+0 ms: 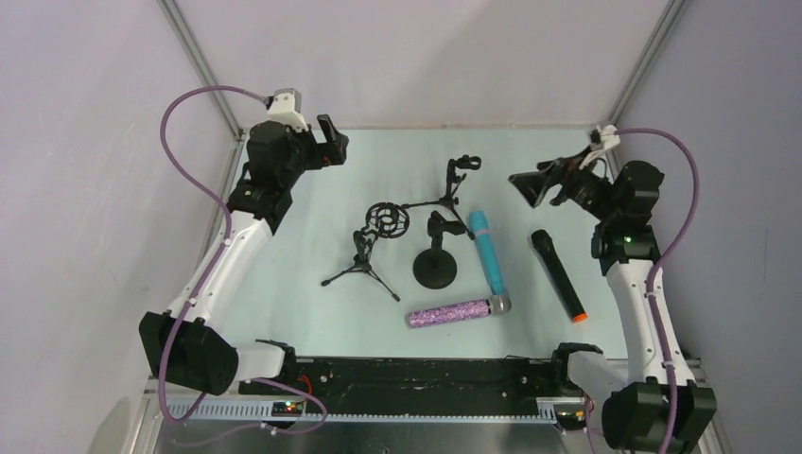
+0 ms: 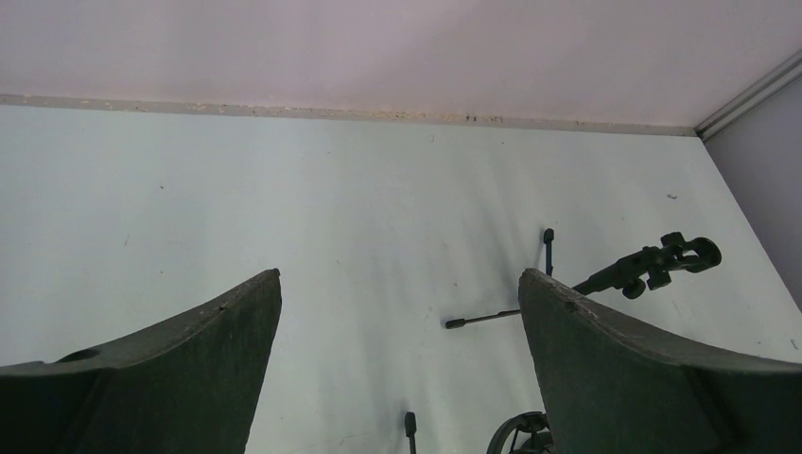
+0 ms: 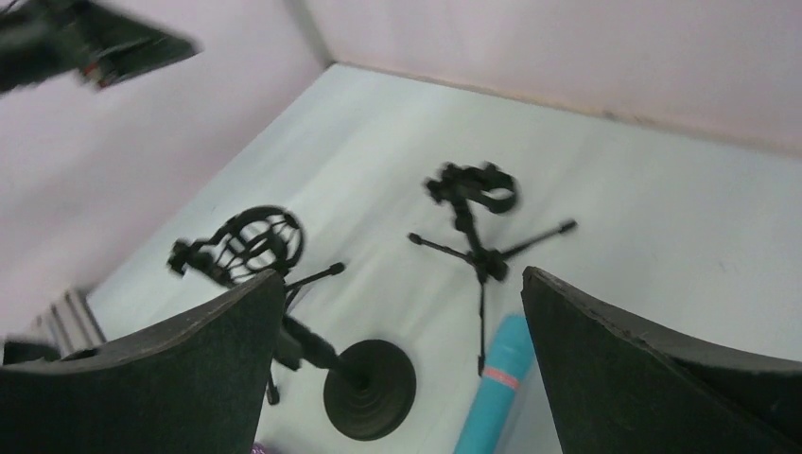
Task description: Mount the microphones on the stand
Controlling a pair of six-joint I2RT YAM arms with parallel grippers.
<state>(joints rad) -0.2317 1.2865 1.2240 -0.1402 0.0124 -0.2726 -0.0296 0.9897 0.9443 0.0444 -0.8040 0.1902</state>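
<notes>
Top external view is showing the pale, matte bench (image 1: 312, 322) carrying everything. Both arms are rising from its near edge with elbows bent, reaching toward the far corners. The left gripper (image 1: 331, 142) is hovering at far left with fingers spread wide and nothing between them. The right gripper (image 1: 534, 184) is hovering at far right, equally spread and empty.

Three thin black stands are sitting mid-bench: a shock-mount tripod (image 1: 364, 260), a round-base stand (image 1: 436, 265) and a clip tripod (image 1: 452, 189).

All the microphones are lying flat on the bench, none on a stand. The smooth light blue microphone (image 1: 487, 252) is ending just beside the silver head of the glittery purple microphone (image 1: 459, 311). The matte black microphone (image 1: 558, 276) with its orange ring is lying apart, to the right.
</notes>
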